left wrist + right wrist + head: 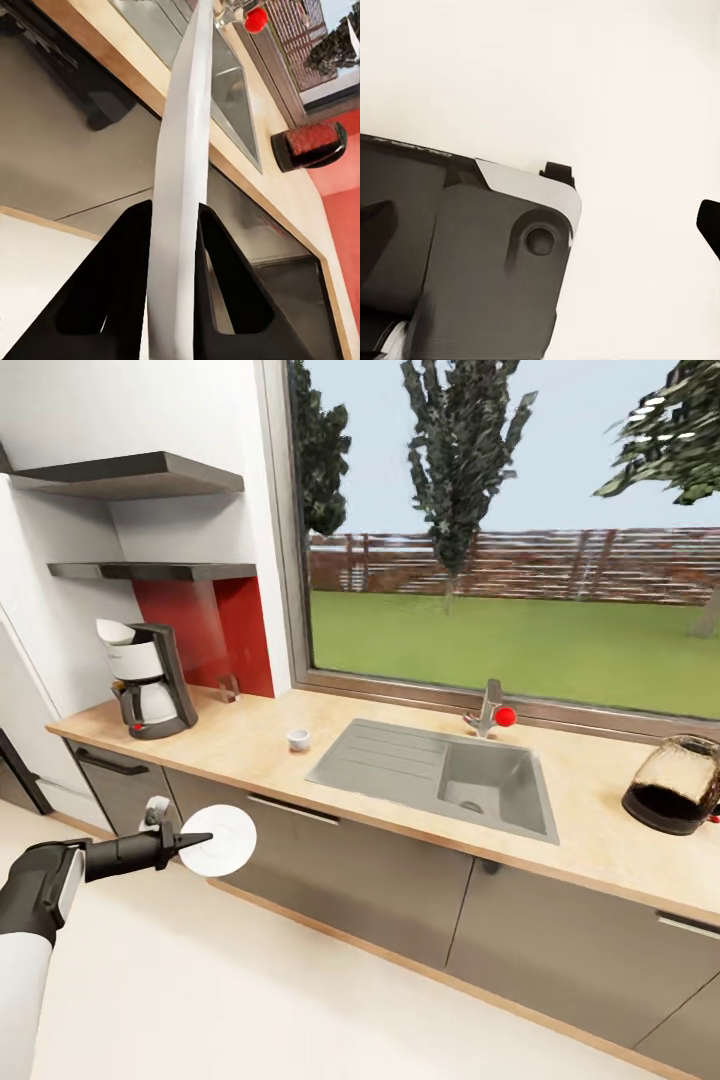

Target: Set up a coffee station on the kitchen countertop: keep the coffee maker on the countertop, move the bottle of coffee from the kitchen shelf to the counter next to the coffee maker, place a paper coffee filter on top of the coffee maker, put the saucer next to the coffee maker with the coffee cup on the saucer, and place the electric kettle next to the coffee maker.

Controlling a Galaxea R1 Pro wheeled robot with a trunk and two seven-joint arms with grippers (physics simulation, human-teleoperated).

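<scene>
The white saucer (222, 841) hangs edge-up in front of the cabinet doors, below the countertop (250, 745), with my left gripper (203, 840) shut on its rim. In the left wrist view the saucer (180, 172) stands edge-on between the black fingers (112, 300). The coffee maker (152, 685) stands at the countertop's left end with the white paper filter (118, 630) on top. A small brown jar, the bottle of coffee (228, 688), sits to its right by the red wall. The coffee cup (298, 738) stands left of the sink. The electric kettle (678, 785) is at the far right. From my right gripper both fingertips show, with pale floor between them.
A grey sink (440, 770) with a red-knobbed tap (492, 712) lies mid-counter under a wide window. The thin black shelf (150, 571) and a thicker board (130, 475) hang above the coffee maker. Grey cabinets (360, 870) line the counter's front. My base (472, 262) shows in the right wrist view.
</scene>
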